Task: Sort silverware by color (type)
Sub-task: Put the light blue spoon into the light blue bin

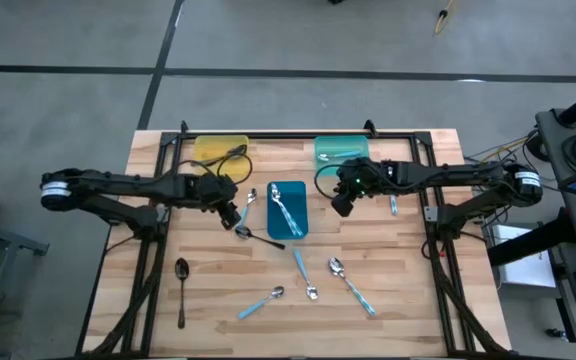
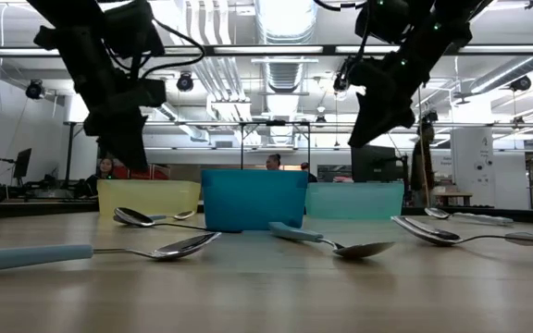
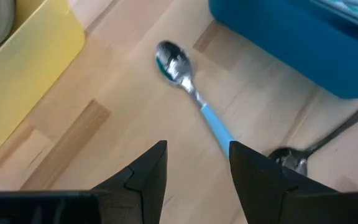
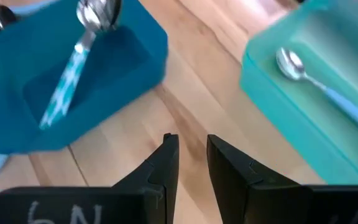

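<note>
My left gripper hovers open over the wood between the yellow tray and the blue tray. A silver spoon with a light blue handle lies flat just ahead of its fingers, the handle end pointing toward the gap. A dark spoon lies beside it. My right gripper hangs above the table between the blue tray and the teal tray, its fingers narrowly open with nothing between them. The blue tray holds a spoon. Inside the teal tray lies a blue-handled spoon.
More spoons lie loose on the near half of the table: a black one at the left and blue-handled ones. Another spoon lies right of my right gripper. Arm frames run along both table sides.
</note>
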